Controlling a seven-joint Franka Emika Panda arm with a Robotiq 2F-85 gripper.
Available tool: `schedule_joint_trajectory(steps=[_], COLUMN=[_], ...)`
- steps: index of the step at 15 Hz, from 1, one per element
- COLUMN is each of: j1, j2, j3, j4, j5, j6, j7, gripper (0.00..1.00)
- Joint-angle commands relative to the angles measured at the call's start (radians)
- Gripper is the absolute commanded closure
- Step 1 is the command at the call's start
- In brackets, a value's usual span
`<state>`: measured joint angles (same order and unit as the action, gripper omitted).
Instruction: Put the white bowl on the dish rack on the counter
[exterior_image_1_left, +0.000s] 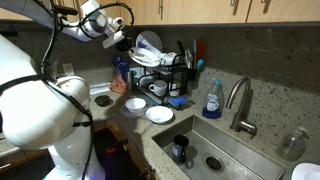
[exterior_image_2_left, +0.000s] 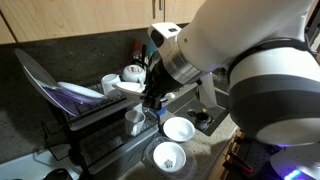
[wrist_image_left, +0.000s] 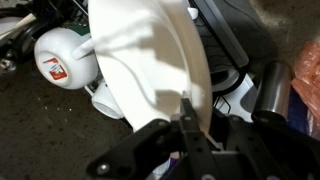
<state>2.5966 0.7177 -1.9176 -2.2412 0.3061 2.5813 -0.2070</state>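
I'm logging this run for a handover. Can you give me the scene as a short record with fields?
gripper: shut on the rim of the white bowl
white bowl: held on edge, up at the dish rack
dish rack: black wire, standing on the counter beside the sink
other dishes: two shallow white dishes on the counter
mug: white, red label, beside the bowl
task status: bowl not yet on the counter

Your counter (exterior_image_1_left: 268, 122) is speckled stone with a steel sink (exterior_image_1_left: 228, 152) set into it. On it you have the dish rack (exterior_image_1_left: 165, 72) standing at the back, a shallow white dish (exterior_image_1_left: 135, 103) just in front of it with a second white dish (exterior_image_1_left: 159, 114) just beside, and what looks like a blue soap bottle (exterior_image_1_left: 212, 100) near the faucet (exterior_image_1_left: 240, 103).
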Motion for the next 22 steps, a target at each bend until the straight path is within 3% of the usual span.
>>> schedule_joint_trajectory(steps=[1, 22], j1=[0.010, 0.007], j2=[0.051, 0.129], j3=[-0.032, -0.060], j4=[-0.005, -0.005], j5=[0.049, 0.123], j6=[-0.041, -0.176], j7=[-0.052, -0.077], gripper=[0.96, 0.96])
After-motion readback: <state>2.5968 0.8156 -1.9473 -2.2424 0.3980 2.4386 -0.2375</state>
